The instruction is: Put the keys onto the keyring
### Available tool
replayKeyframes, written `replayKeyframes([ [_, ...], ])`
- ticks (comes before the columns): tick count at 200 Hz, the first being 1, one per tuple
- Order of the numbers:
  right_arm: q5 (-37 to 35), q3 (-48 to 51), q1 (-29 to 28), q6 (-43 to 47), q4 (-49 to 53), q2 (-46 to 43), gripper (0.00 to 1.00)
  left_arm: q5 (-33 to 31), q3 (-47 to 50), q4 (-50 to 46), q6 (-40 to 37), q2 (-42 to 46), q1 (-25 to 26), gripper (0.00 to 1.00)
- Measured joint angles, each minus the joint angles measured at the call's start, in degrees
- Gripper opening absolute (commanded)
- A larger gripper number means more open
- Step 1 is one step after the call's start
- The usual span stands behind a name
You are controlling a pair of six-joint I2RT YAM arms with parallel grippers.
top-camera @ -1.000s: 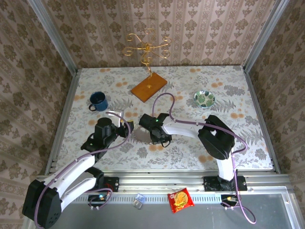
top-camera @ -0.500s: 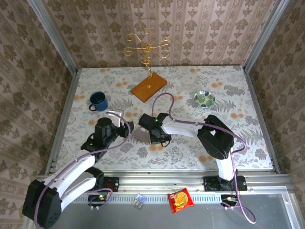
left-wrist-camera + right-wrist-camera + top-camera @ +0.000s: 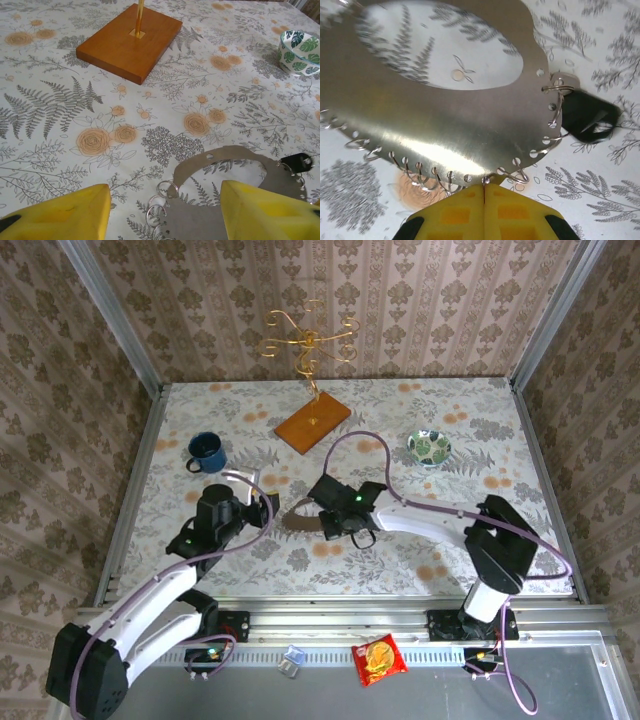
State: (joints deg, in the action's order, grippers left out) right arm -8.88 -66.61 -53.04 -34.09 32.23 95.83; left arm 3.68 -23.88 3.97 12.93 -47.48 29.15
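top view, left to right: mug at the far left of the table; left gripper near the table's middle, pointing right; keyring, a flat grey hoop, just beside it; right gripper at the keyring's right edge; bowl well apart at the far right. stand, a wooden base with a gold wire top, sits behind the keyring near the back wall. packet lies on the near rail in front of the table.

left wrist view: the left gripper's yellow fingers stand wide apart and hold nothing. the keyring's rim arcs across the gap between them, low over the table; contact cannot be told. small rings sit at its left edge. a dark-headed key lies at the hoop's right edge.

right wrist view: the right gripper's fingers are pressed together, clamped on the keyring's near rim. more rings thread the holes along that rim. the key hangs from one ring at the right edge, its head outside the hoop.
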Motion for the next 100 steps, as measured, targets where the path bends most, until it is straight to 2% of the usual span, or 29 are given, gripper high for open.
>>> replayKeyframes([
  [16, 2.3, 2.5, 1.0, 3.9, -4.5, -3.0, 0.0, 0.0, -1.4, -0.8, -1.6, 0.0, 0.0, 0.56],
  [32, 6.1, 5.8, 3.1, 8.0, -9.4, -6.1, 0.0, 0.2, -2.6, -1.5, -3.7, 0.0, 0.0, 0.42],
  [42, 8.7, 7.6, 4.5, 10.8, -12.2, -7.8, 0.0, 1.0, -3.4, -2.0, -5.4, -0.1, -0.1, 0.38],
  [70, 14.6, 11.7, 7.4, 19.7, -20.4, -11.4, 0.0, 5.4, -6.4, -2.5, -11.4, -1.7, -0.9, 0.34],
  [100, 21.8, 12.6, 9.7, 27.3, -26.8, -12.0, 0.0, 14.5, -8.7, -2.9, -18.6, -6.1, -4.7, 0.34],
])
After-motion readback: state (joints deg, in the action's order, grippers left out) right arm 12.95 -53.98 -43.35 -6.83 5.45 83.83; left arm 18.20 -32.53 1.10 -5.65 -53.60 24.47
